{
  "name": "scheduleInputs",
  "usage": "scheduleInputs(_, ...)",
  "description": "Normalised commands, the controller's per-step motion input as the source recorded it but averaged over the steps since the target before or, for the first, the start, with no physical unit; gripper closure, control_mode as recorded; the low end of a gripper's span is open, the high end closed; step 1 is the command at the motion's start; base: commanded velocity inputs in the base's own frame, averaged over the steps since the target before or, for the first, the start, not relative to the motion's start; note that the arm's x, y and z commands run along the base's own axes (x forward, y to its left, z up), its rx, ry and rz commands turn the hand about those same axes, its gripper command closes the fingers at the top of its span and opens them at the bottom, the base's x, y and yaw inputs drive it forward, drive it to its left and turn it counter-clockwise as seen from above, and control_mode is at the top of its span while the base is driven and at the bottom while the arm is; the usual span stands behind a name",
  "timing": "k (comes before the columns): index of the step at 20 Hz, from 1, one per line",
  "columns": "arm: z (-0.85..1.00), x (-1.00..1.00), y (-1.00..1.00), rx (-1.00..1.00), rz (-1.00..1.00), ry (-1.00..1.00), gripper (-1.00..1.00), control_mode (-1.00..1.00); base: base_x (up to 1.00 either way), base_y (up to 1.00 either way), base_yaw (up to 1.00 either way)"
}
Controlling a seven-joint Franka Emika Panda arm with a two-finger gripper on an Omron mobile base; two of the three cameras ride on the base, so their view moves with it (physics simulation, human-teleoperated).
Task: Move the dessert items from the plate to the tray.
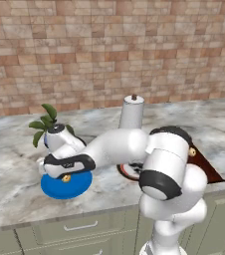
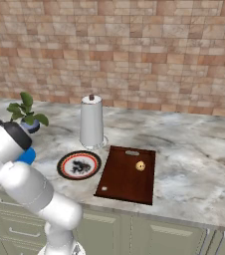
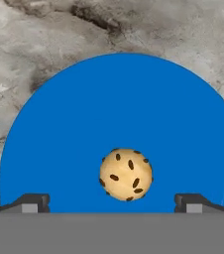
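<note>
Marble counter [image 3: 44, 30]: your open gripper [image 3: 112, 202] hovers over the blue plate [image 3: 59, 149]; centre the fingers around the cookie [image 3: 126, 174], then descend straight.

Speckled cookie [image 3: 126, 174] on blue plate [image 3: 59, 139]

Wall [image 2: 134, 45]: brick, red-brown and tan courses with pale mortar, running the full width behind the worktop. Worktop [image 2: 194, 149]: grey marbled stone with dark veining, its back edge meeting the wall. Cabinets [image 1: 79, 231]: pale grey-green fronts beneath the worktop's front edge, drawers with slim bar handles [image 1: 77, 227]. Light: even, soft shadows.
</note>
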Motion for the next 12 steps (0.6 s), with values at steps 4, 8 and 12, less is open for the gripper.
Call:
scheduleInputs(4, -0.34, 0.01, 0.00, 0.00, 0.00, 0.03, -1.00, -1.00, 0.00, 0.00, 0.00)
scheduleInputs(8, -0.32, 0.00, -0.09, 0.00, 0.00, 0.00, -1.00, -1.00, 0.00, 0.00, 0.00)
scheduleInputs(12, -0.24, 0.01, -0.06, 0.00, 0.00, 0.00, -1.00, -1.00, 0.00, 0.00, 0.00)
